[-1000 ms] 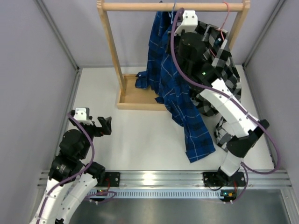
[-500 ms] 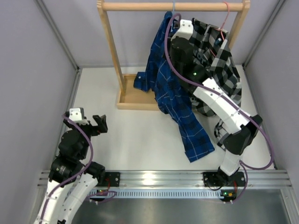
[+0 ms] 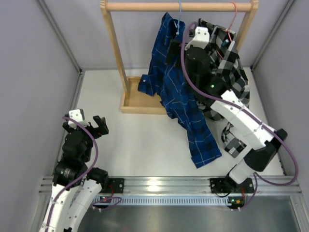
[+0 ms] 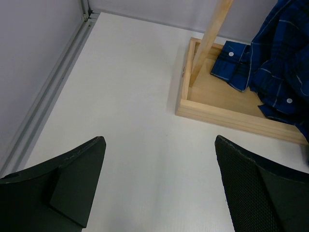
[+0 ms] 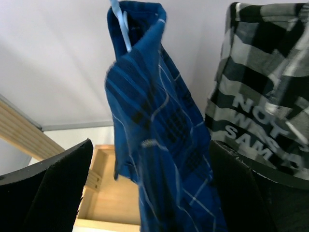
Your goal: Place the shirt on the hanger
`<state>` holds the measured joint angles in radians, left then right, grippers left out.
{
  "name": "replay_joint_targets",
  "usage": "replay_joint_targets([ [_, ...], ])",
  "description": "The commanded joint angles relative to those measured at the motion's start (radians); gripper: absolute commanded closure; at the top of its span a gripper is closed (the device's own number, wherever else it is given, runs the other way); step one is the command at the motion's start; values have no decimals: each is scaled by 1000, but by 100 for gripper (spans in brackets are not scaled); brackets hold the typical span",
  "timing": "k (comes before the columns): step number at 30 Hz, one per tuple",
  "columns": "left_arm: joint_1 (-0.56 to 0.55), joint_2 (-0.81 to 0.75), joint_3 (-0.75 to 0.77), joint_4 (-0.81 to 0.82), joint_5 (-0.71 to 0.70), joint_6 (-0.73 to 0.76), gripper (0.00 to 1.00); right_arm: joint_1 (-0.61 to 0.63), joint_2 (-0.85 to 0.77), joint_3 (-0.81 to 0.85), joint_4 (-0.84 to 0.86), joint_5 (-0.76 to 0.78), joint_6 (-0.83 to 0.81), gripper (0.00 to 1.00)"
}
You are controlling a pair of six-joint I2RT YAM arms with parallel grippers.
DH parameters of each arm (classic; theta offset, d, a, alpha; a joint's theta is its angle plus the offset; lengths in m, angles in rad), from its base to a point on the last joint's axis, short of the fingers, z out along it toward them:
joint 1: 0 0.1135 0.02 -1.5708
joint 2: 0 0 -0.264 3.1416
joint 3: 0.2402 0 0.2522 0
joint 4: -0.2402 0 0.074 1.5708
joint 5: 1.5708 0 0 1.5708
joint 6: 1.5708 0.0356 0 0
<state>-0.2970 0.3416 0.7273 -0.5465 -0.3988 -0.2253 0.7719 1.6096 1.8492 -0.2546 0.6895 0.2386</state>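
Note:
The dark blue plaid shirt (image 3: 169, 87) hangs on the light-blue hanger (image 3: 179, 12), whose hook sits over the wooden rail. Its tail trails down onto the table. In the right wrist view the hanger (image 5: 120, 21) pokes out of the shirt's (image 5: 159, 125) collar. My right gripper (image 3: 179, 41) is high up beside the collar, and in its own view the right gripper (image 5: 150, 145) is open, with the shirt hanging just beyond the fingers and nothing gripped. My left gripper (image 3: 99, 126) hovers open and empty over the table at the near left, seen as the left gripper (image 4: 159, 140).
A wooden rack carries the rail (image 3: 145, 7) and a tray base (image 3: 137, 102). A black-and-white checked shirt (image 3: 229, 60) with white lettering hangs on a pink hanger (image 3: 235, 14) just right of my right arm. Grey walls close in on both sides.
My right gripper has gone from shut to open, let go at the shirt's collar and drawn back a little to the right. The left arm has drifted toward the near left.

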Motion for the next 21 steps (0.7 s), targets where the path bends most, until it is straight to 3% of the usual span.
replay_joint_targets([
  [1, 9, 43, 12, 22, -32, -29, 2, 4, -182, -92, 32, -53, -39, 1],
  [10, 47, 60, 15, 20, -69, -49, 2, 4, -717, -559, -142, -320, -131, 1],
  [16, 47, 43, 7, 34, -3, -11, 2, 4, -1061, -847, -276, -141, -122, 1],
  [21, 55, 54, -2, 46, 41, -2, 2, 4, -1177, -967, -339, -41, -117, 1],
])
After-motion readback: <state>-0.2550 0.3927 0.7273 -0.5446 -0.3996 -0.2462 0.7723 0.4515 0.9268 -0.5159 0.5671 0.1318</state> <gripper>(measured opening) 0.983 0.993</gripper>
